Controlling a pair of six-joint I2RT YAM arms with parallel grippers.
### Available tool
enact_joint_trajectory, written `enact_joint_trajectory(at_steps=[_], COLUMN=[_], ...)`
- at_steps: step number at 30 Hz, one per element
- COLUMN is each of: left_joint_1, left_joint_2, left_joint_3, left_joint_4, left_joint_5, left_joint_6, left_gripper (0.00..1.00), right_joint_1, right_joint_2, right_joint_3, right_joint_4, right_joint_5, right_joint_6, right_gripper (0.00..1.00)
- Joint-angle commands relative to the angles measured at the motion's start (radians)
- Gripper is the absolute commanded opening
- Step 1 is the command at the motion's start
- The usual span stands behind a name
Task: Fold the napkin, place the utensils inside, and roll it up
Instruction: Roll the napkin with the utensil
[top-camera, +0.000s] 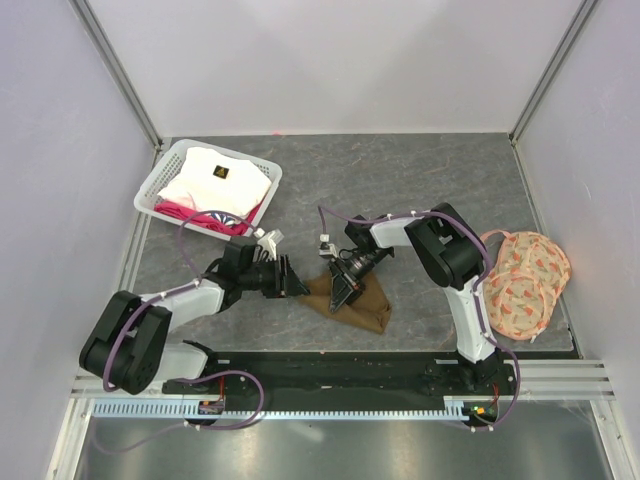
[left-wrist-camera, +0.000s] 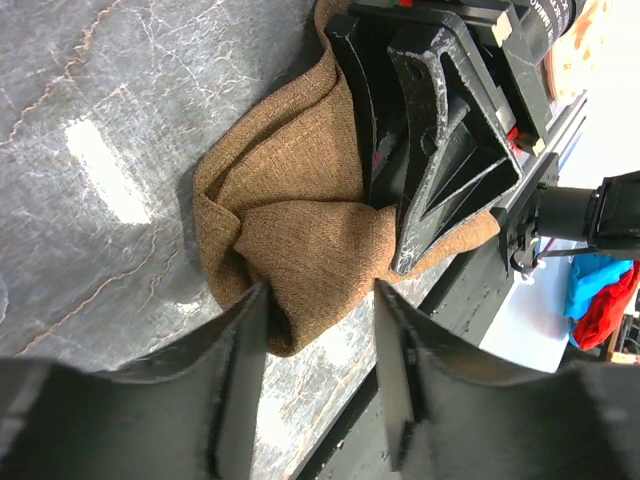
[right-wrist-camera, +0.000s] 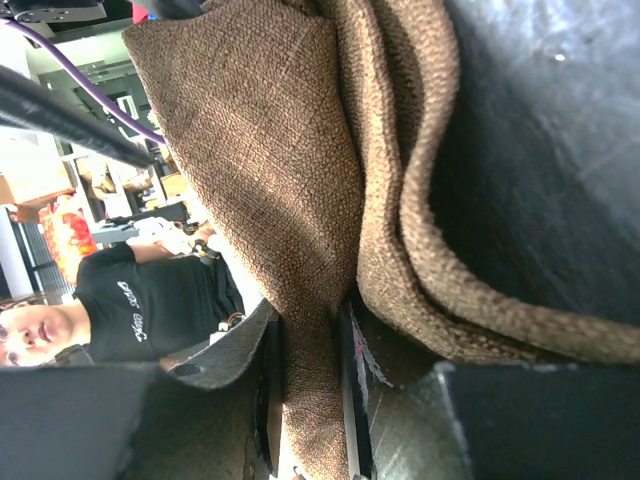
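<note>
The olive-brown napkin (top-camera: 358, 305) lies bunched on the grey table between the two arms. My right gripper (top-camera: 341, 294) is shut on a fold of it. In the right wrist view the cloth (right-wrist-camera: 260, 150) runs down between the closed jaws (right-wrist-camera: 310, 380). My left gripper (top-camera: 298, 284) is open just left of the napkin. In the left wrist view a rounded fold of the napkin (left-wrist-camera: 290, 230) reaches between the open fingertips (left-wrist-camera: 318, 335) and touches the left finger (left-wrist-camera: 240, 380). The right gripper (left-wrist-camera: 440, 160) shows there too, pressed on the cloth. The gold spoon is out of view.
A white basket (top-camera: 160, 180) at the back left holds a white cloth with a black label (top-camera: 215, 178) and pink and red fabric. A peach floral round fabric piece (top-camera: 525, 280) lies at the right. A black rail (top-camera: 330, 375) runs along the table's near edge.
</note>
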Motion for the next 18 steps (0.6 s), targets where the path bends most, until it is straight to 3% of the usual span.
enact_joint_trajectory(at_steps=[1, 5, 9, 18], left_joint_1=[-0.007, -0.007, -0.007, -0.007], left_joint_2=[0.028, 0.049, 0.052, 0.166], left_joint_3=[0.002, 0.015, 0.056, 0.172], left_joint_4=[0.064, 0.058, -0.026, -0.204], left_joint_5=[0.032, 0.029, -0.001, 0.018], left_joint_6=[0.008, 0.003, 0.008, -0.006], left_gripper=[0.44, 0.19, 0.02, 0.02], right_joint_1=[-0.013, -0.022, -0.024, -0.024], right_joint_2=[0.032, 0.026, -0.019, -0.194], right_joint_3=[0.02, 0.02, 0.025, 0.02], right_joint_4=[0.04, 0.04, 0.038, 0.037], right_joint_5=[0.03, 0.034, 0.073, 0.223], right_joint_6=[-0.033, -0.025, -0.007, 0.048], right_gripper=[0.31, 0.33, 0.49, 0.68])
